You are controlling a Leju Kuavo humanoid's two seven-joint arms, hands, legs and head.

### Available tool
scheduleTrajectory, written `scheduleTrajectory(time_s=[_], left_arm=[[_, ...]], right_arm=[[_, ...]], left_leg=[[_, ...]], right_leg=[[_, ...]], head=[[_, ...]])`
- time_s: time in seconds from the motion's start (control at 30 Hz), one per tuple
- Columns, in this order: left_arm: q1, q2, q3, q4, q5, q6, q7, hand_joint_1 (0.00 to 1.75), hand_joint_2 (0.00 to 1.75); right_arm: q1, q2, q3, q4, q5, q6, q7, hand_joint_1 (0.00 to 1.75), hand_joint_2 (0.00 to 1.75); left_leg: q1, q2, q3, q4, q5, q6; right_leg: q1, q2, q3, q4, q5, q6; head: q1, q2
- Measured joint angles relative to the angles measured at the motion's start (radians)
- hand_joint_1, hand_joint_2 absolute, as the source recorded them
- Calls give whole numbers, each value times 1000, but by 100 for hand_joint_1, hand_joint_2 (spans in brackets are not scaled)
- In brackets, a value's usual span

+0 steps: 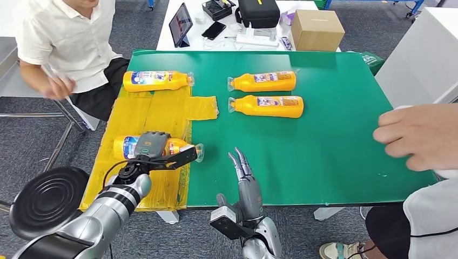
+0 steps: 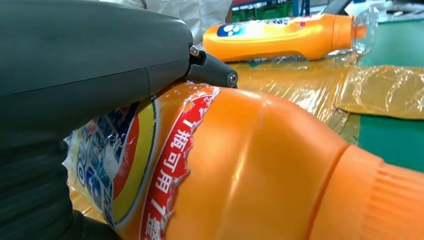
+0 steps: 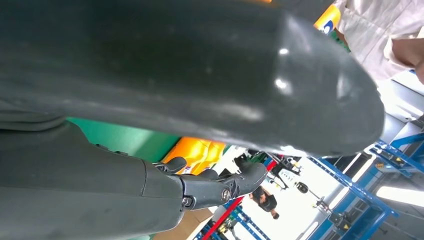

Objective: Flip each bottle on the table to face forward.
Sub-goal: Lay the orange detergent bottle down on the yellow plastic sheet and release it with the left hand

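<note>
Several orange bottles lie on their sides on the green table (image 1: 324, 151). One bottle (image 1: 156, 81) is at the back of the yellow plastic sheet (image 1: 146, 116); two more (image 1: 263, 82) (image 1: 268, 106) lie side by side mid-table. My left hand (image 1: 154, 148) grips the nearest bottle (image 1: 123, 147) from above on the sheet. Up close, its index finger lies across the labelled body of that bottle (image 2: 250, 165), with the far bottle (image 2: 280, 35) behind. My right hand (image 1: 243, 178) hovers at the table's front edge, fingers straight and apart, holding nothing.
A person's hand (image 1: 416, 135) is in the air above the table's right edge. Another person (image 1: 70, 43) sits at the back left. A black round stool (image 1: 48, 199) stands by my left arm. A tablet (image 1: 180, 24), black case (image 1: 259, 12) and cardboard box (image 1: 317, 29) sit behind the table.
</note>
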Motion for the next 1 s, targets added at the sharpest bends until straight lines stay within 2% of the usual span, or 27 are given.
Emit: scheduleTrajectory(time_s=[0.03, 0.07, 0.1, 0.2, 0.37, 0.67, 0.8, 1.0], left_arm=[[-6, -1, -2, 7, -1, -12, 1, 15, 175], [-12, -1, -3, 14, 0, -23, 2, 2, 175], [-17, -2, -3, 20, 2, -35, 3, 0, 175], [-27, -5, -2, 33, 36, -72, -9, 0, 175], [-34, -15, 20, 39, 177, -153, -113, 0, 175], [-33, -27, 33, 25, 280, -211, -188, 0, 175], [-22, -25, 19, -38, 423, -260, -235, 0, 175], [29, -5, -36, -227, 552, -197, -268, 0, 175]], right_arm=[[-1, 0, 0, 3, -3, -1, -1, 0, 0], [-3, 0, 0, 7, -6, -2, -3, 0, 0], [-4, 0, 0, 11, -7, -3, -6, 0, 0], [-7, 0, -1, 23, -10, -4, -17, 0, 0], [-14, 0, -2, 49, -10, -5, -40, 0, 0], [-15, 5, -7, 82, 0, -6, -64, 0, 0], [-15, 8, -24, 94, 9, -6, -84, 0, 0], [-7, 10, -55, 102, 33, -6, -88, 0, 0]], left_leg=[[0, 0, 0, 0, 0, 0], [0, 0, 0, 0, 0, 0], [0, 0, 0, 0, 0, 0], [0, -1, 1, 0, 1, 0], [0, -2, 1, 0, 1, -1], [0, -2, 1, 0, 1, -1], [0, -1, 0, 0, 1, -1], [0, -1, -1, 0, 1, -1]], right_leg=[[0, 0, 0, 0, 0, 0], [0, -1, 0, 0, 0, 0], [0, -1, 0, 0, 0, 0], [0, -1, 1, 0, 0, 0], [0, -2, 1, 0, 0, 0], [0, -2, 1, 0, 0, 0], [0, -2, 1, 0, 0, 0], [0, -2, 0, 0, 0, 0]], head=[[0, 0], [0, 0], [0, 0], [0, 0], [0, 0], [0, 0], [0, 0], [0, 0]])
